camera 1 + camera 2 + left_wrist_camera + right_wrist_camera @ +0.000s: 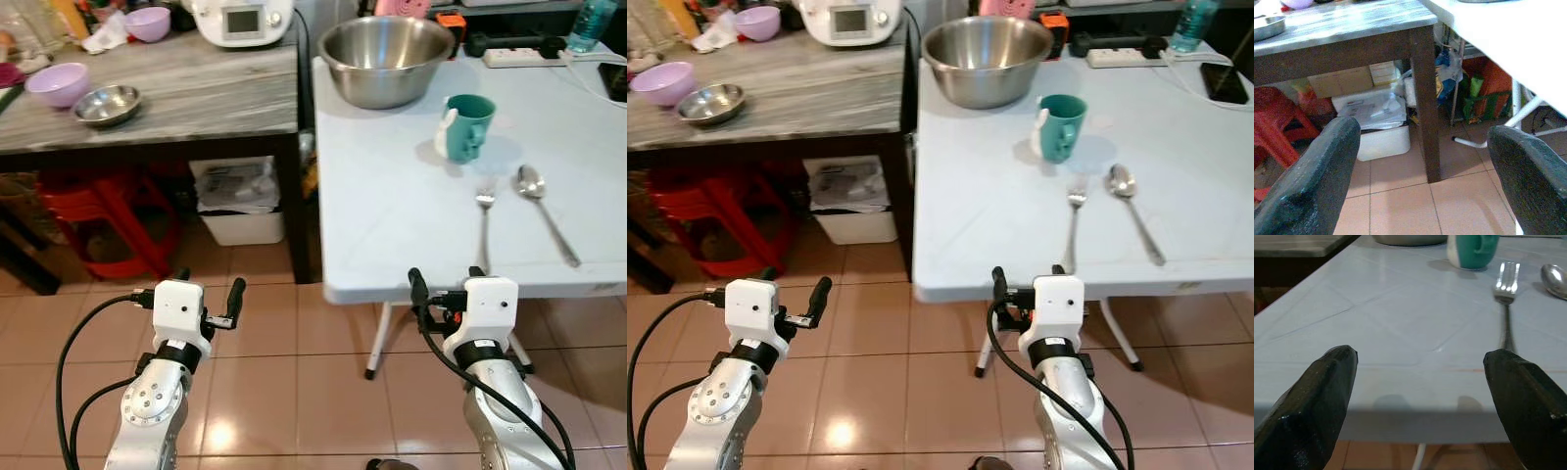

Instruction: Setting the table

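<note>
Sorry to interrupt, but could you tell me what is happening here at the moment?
The robot stands facing the near edge of a white folding table, both arms raised and neither holding anything. Its right gripper is open just short of that edge, roughly in line with a silver fork; its left gripper is open over the tiled floor. On the table a silver spoon lies beside the fork, with a teal mug and a large steel mixing bowl behind them.

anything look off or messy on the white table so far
Nothing is spilled or damaged. The fork and spoon lie side by side, but the spoon is angled, its handle running away from the fork. The teal mug stands upright.
</note>
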